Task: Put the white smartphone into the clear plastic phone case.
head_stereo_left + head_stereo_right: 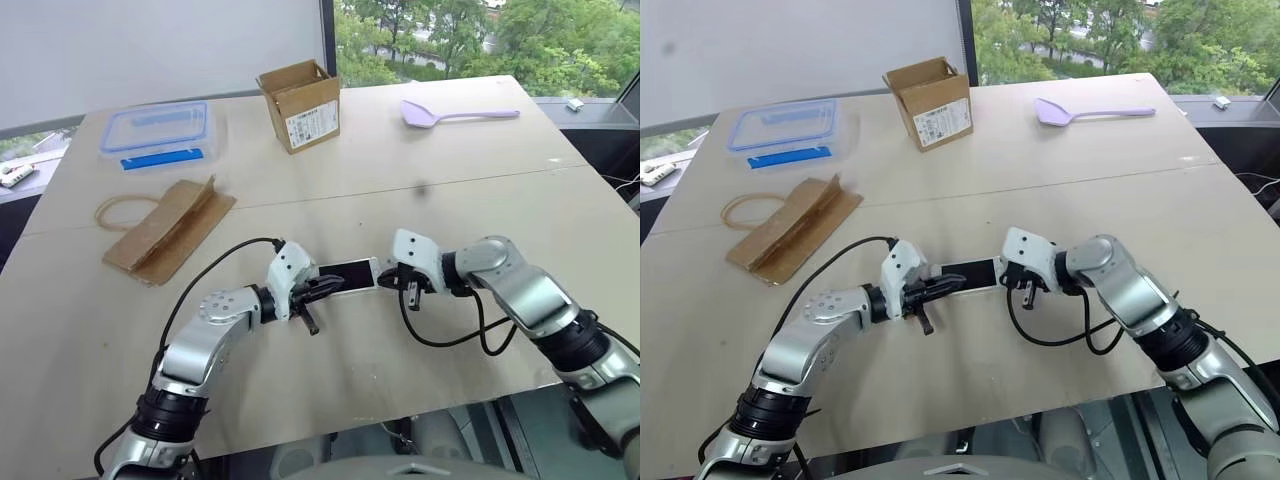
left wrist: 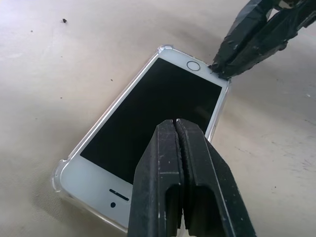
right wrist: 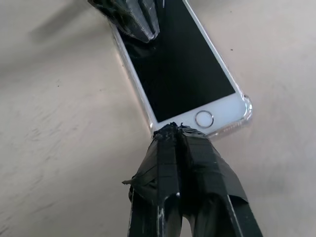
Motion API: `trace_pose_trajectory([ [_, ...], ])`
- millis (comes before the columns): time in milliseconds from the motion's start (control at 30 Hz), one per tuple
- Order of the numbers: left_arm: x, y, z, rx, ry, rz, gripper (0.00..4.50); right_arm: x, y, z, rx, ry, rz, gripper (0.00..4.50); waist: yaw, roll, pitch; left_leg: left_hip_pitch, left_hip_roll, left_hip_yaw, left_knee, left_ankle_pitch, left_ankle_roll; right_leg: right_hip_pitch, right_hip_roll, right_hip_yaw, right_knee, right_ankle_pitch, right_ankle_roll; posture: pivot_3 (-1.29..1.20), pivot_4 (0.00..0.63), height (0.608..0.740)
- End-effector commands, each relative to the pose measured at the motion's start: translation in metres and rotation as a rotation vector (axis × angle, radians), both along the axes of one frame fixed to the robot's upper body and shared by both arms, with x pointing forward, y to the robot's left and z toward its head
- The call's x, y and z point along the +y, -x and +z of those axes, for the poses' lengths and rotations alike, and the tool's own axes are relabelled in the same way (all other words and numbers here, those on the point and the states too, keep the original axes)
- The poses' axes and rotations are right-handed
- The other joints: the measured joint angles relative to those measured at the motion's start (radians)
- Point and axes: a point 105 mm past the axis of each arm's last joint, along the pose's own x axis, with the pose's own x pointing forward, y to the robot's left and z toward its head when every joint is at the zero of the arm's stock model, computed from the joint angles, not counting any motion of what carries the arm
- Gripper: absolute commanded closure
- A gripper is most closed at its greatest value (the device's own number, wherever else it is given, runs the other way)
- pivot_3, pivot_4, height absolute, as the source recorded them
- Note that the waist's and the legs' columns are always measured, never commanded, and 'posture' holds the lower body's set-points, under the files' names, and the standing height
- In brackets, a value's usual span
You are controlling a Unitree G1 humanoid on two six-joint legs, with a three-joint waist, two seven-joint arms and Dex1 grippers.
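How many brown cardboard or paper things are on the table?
2. The open box stands at the table's far middle, right of the blue-lidded tub. The flat paper bag lies on the left, nearer the robot than the tub.

L hand [image 1: 322,288] & R hand [image 1: 398,281] both closed, tips facing inward

Bare tabletop [image 1: 400,185] lies open on every side of the white smartphone [image 1: 348,272], which sits in its clear plastic phone case [image 2: 58,173]. Only the left gripper [image 1: 318,290] and right gripper [image 1: 396,279], jaws pressed together, crowd its two ends. The paper bag [image 1: 165,230], cardboard box [image 1: 300,103], lidded container [image 1: 155,133] and lilac spoon [image 1: 450,114] stand well apart.
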Motion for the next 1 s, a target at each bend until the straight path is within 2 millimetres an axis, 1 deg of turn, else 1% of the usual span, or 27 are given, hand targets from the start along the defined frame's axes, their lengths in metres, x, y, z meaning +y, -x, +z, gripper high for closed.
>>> trace_pose_trajectory([
  [33,0.002,0.004,-0.004,0.004,-0.009,0.002,4.44,-0.011,0.005,-0.04,0.123,0.104,-0.048,4.47,0.0,-0.001,-0.001,0.0,0.0,0.0,0.0,0.0,0.0,0.0,0.0,0.0,0.0,0.0,-0.001,0.0,0.15,0.74],
  [167,0.003,0.005,-0.006,0.005,-0.01,0.001,4.44,-0.006,0.006,-0.044,0.172,0.111,-0.054,4.47,0.0,-0.001,-0.002,0.001,0.0,0.0,0.0,0.0,0.0,0.0,0.0,0.0,0.001,-0.001,-0.002,0.0,0.15,0.74],
  [333,0.0,0.004,-0.008,0.003,-0.008,-0.007,4.44,-0.005,0.009,-0.06,0.264,0.2,-0.054,4.47,-0.001,-0.001,-0.007,0.002,0.0,0.0,0.0,0.0,0.0,0.0,0.001,0.001,0.002,-0.001,-0.002,0.0,0.15,0.74],
  [500,0.0,0.003,-0.007,-0.002,-0.006,-0.009,4.44,-0.004,0.004,-0.07,0.261,0.24,-0.06,4.47,-0.003,-0.002,-0.017,0.003,0.001,0.001,0.0,0.0,0.0,0.001,0.001,0.002,0.003,-0.001,-0.003,0.0,0.15,0.74],
  [567,0.001,0.002,-0.007,-0.01,-0.007,-0.002,4.44,-0.007,0.004,-0.069,0.246,0.229,-0.066,4.47,-0.002,-0.002,-0.021,0.004,0.001,0.001,0.0,0.0,0.0,0.001,0.001,0.002,0.003,-0.002,-0.003,0.0,0.15,0.74],
  [633,0.003,0.0,-0.003,-0.051,0.009,0.019,4.44,-0.004,-0.001,-0.059,0.169,0.154,-0.082,4.47,-0.001,-0.002,-0.024,0.004,0.001,0.001,0.0,0.0,0.0,0.001,0.001,0.002,0.003,-0.002,-0.003,0.0,0.15,0.74],
  [667,0.003,-0.001,0.002,-0.074,0.039,0.034,4.44,0.0,-0.006,-0.05,0.124,0.076,-0.104,4.47,0.0,-0.002,-0.024,0.005,0.001,0.001,0.0,0.0,0.0,0.001,0.001,0.002,0.003,-0.002,-0.003,0.0,0.15,0.74],
  [733,0.004,-0.006,0.014,-0.094,0.116,0.083,4.44,0.007,-0.014,-0.026,0.003,-0.1,-0.123,4.47,0.002,-0.002,-0.023,0.003,0.001,0.0,0.0,0.0,0.0,0.001,0.001,0.002,0.003,-0.002,-0.003,0.0,0.15,0.74],
  [767,0.005,-0.009,0.021,-0.107,0.164,0.107,4.44,0.009,-0.016,-0.011,-0.061,-0.215,-0.138,4.47,0.002,-0.001,-0.022,0.002,0.001,0.0,0.0,0.0,0.0,0.001,0.001,0.002,0.003,-0.002,-0.003,0.0,0.15,0.74],
  [833,0.008,-0.012,0.032,-0.122,0.239,0.141,4.44,0.005,-0.016,0.013,-0.125,-0.379,-0.18,4.47,0.004,-0.003,-0.016,0.001,0.0,0.0,0.001,0.0,0.0,0.0,0.001,0.003,0.003,-0.002,-0.003,0.0,0.15,0.74],
  [867,0.01,-0.012,0.043,-0.134,0.308,0.149,4.44,0.0,-0.015,0.03,-0.148,-0.472,-0.201,4.47,0.003,-0.002,-0.011,0.0,0.0,0.0,0.001,0.0,0.0,-0.001,0.001,0.003,0.003,0.0,-0.001,0.0,0.15,0.74],
  [900,0.012,-0.012,0.049,-0.14,0.353,0.152,3.93,-0.005,-0.012,0.041,-0.147,-0.543,-0.22,4.21,0.003,-0.001,-0.006,-0.001,0.0,0.0,0.001,0.0,0.0,-0.002,0.001,0.003,0.003,0.0,0.0,0.0,0.15,0.74],
  [933,0.014,-0.012,0.055,-0.141,0.396,0.166,3.73,-0.008,-0.01,0.048,-0.146,-0.587,-0.231,3.91,0.002,0.0,-0.001,-0.002,0.0,0.001,0.001,0.0,0.0,-0.003,0.001,0.004,0.003,0.001,0.001,0.0,0.15,0.74],
  [967,0.018,-0.014,0.059,-0.143,0.421,0.186,3.24,-0.013,-0.009,0.051,-0.15,-0.604,-0.254,3.59,0.001,0.0,0.002,-0.004,0.0,0.001,0.002,0.0,0.0,-0.004,0.001,0.004,0.003,0.001,0.0,0.0,0.15,0.74],
  [1000,0.02,-0.014,0.061,-0.144,0.428,0.196,2.86,-0.017,-0.008,0.053,-0.173,-0.602,-0.27,3.22,0.001,0.0,0.003,-0.004,0.0,0.002,0.002,0.0,0.0,-0.005,0.001,0.005,0.003,0.001,0.0,0.0,0.15,0.74],
])
